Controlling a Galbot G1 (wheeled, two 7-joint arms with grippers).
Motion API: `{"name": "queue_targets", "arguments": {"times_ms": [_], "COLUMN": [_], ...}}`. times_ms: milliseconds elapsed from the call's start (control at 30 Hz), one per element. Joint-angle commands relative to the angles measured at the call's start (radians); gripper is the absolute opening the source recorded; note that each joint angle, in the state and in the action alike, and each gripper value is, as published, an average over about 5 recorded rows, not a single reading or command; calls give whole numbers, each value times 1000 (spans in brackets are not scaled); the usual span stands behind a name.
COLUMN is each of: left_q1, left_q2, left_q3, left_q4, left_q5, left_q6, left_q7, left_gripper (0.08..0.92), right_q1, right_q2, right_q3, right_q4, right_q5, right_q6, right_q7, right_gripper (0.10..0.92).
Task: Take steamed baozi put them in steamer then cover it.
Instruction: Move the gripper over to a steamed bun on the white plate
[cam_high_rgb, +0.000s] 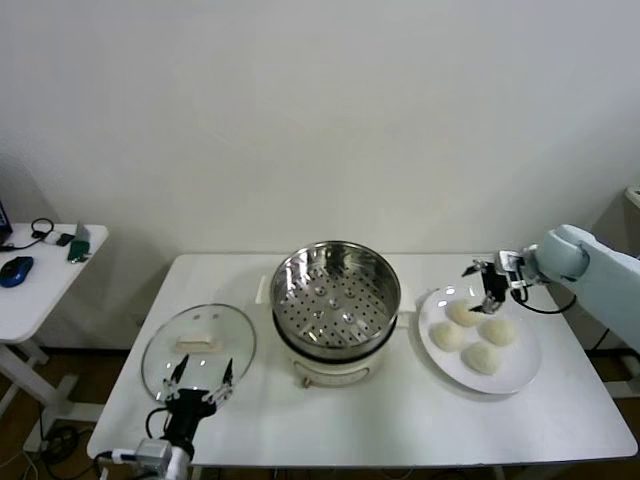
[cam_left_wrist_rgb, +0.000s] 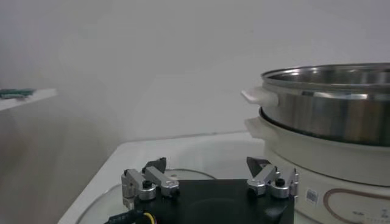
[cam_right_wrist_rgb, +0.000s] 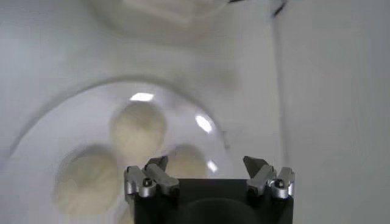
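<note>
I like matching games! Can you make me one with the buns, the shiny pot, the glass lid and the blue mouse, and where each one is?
Things:
1. baozi
2. steamer
3. cover
4. blue mouse

Places:
A. flat on the table, left of the pot
B. on the small side table
C. on the white plate
D. middle of the table, empty inside

Pairs: 1-C, 2-D, 3-A, 4-B
</note>
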Motion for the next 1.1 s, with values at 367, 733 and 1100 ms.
{"name": "queue_targets", "arguments": {"times_ms": [367,733,1100], "left_q1": [3,7,2], "left_q2": [3,1,1], "left_q3": [-10,-14,-17], "left_q4": [12,16,26], "left_q5": [3,4,5], "left_q6": [-20,-26,-28], "left_q7": [0,0,-2], "left_gripper": [823,823,823], "right_q1": [-18,-56,-58], "right_q2": [291,307,308], "right_q3": [-41,2,18], "right_q4": [-419,-443,-440], "right_q5": [-97,-119,-147], "right_q6": [63,58,69], "right_q7": [-88,-79,-66], "right_gripper": [823,821,653]}}
